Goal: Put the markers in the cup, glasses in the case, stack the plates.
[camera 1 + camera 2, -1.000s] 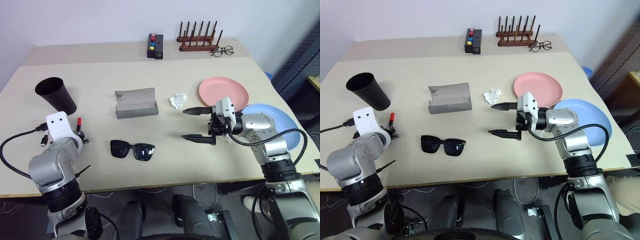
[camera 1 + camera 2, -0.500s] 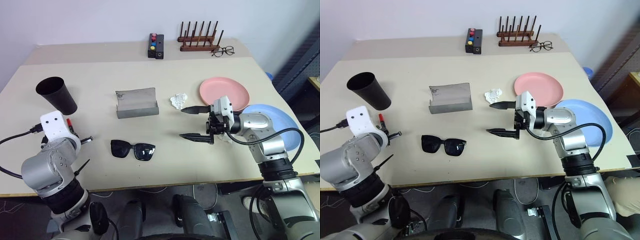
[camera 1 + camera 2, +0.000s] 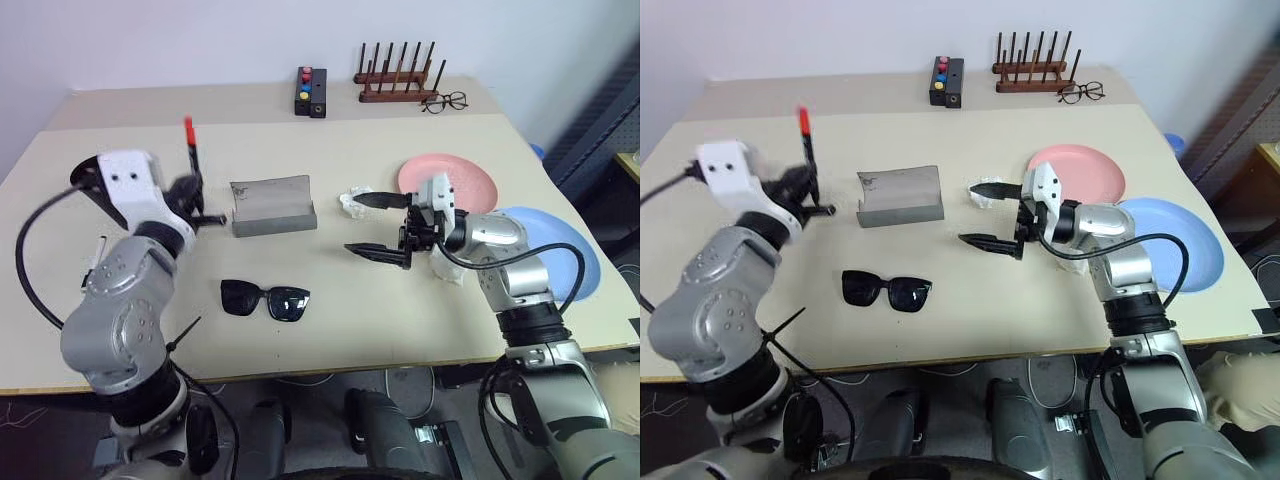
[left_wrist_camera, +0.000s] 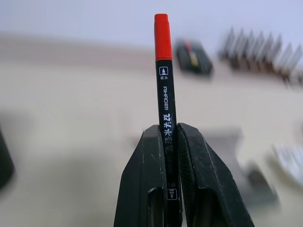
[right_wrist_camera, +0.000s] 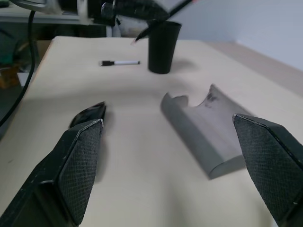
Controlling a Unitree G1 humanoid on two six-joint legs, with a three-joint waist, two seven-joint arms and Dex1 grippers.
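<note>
Standing open, the case (image 3: 273, 205) holds nothing inside.

The left gripper (image 4: 171, 137) is raised, jaws clamped tight — the right gripper (image 3: 378, 224) is held level, pointing leftward, jaws spread wide.

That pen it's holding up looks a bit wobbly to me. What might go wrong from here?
The left gripper pinches the red-capped marker only near its lower end, so the pen may swivel or slip before it reaches the cup. The tall cup might tip if the marker or arm knocks its rim. The right gripper hangs open above the table near the case and could nudge it while heading for the sunglasses.
</note>
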